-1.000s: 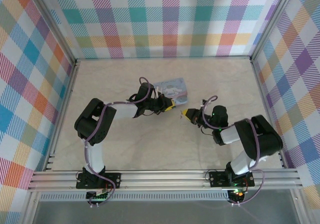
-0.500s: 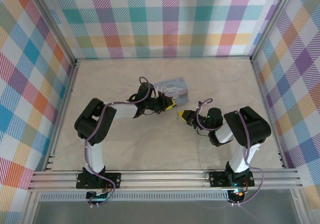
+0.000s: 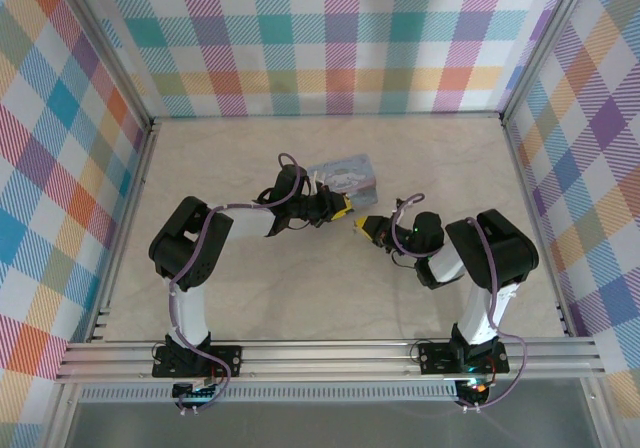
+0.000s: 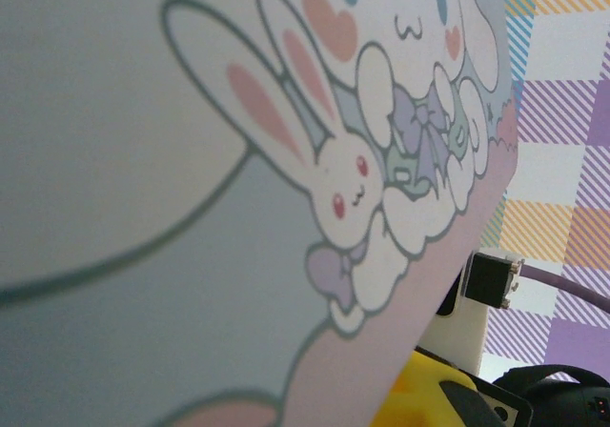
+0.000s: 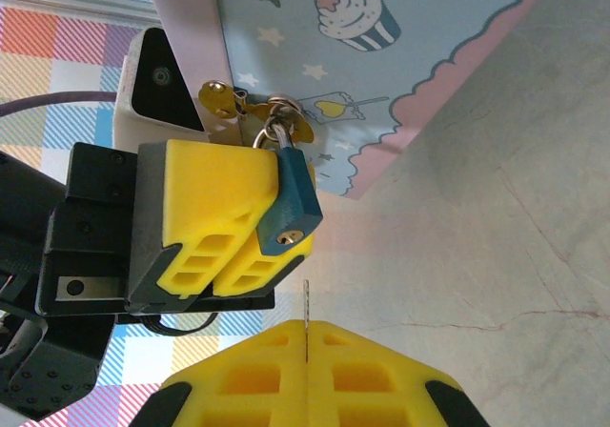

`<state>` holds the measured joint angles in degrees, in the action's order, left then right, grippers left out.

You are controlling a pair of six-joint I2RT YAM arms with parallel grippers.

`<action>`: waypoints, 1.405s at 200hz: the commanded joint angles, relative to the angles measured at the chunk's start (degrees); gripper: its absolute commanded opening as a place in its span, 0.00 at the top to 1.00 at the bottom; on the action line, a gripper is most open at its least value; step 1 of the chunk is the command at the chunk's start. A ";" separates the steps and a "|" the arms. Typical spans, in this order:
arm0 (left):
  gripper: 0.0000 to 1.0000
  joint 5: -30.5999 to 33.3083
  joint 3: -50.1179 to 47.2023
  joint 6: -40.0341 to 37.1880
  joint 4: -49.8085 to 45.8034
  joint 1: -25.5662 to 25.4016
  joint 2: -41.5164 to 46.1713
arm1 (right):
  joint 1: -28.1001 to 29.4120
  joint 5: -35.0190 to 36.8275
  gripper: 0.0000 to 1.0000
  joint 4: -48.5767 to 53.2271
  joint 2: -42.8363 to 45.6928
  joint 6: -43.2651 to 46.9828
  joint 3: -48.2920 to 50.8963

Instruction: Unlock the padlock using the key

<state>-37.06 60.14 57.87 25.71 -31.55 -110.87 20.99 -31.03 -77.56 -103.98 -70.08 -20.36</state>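
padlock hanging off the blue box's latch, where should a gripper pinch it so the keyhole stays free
Pinch the small dark teal padlock across its two broad flat faces, mid-body, coming from the side. It hangs tilted by its shackle from the brass hasp, keyhole end lowest, so that end must stay uncovered.

At one table [image 3: 250, 298] stand two arms, the left arm [image 3: 195, 253] and the right arm [image 3: 495, 268]. Each ends in one gripper, the left gripper [image 3: 341, 206] and the right gripper [image 3: 361, 228], two in all. Each gripper has two yellow fingers [image 5: 210, 227], four together. There is one box [image 3: 345, 176], one padlock [image 5: 291, 203], one key [image 5: 306, 315] and one brass latch [image 5: 225, 98]. One cupcake [image 5: 355, 19] is printed on the box's side. Three checked walls [image 3: 340, 38] stand around the table.
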 commanded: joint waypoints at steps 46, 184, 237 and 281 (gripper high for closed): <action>0.90 -1.85 -0.73 1.02 2.53 0.70 1.36 | 0.43 -0.05 1.00 -3.12 -0.34 -0.74 -1.17; 0.90 -1.96 -1.14 1.64 3.46 0.70 1.02 | 0.71 0.33 1.00 -3.12 -1.22 -0.89 -2.82; 0.90 -2.05 -1.33 1.90 4.08 0.70 1.01 | 0.89 0.09 1.00 -3.12 -1.88 -1.02 -3.07; 0.90 -2.05 -1.20 1.90 4.08 0.72 1.19 | 1.07 0.43 1.00 -3.11 0.00 -0.40 -0.47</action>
<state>-37.26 59.27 58.83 26.81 -31.55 -110.87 21.47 -30.81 -78.13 -105.03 -71.16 -22.74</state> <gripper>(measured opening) 0.106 0.063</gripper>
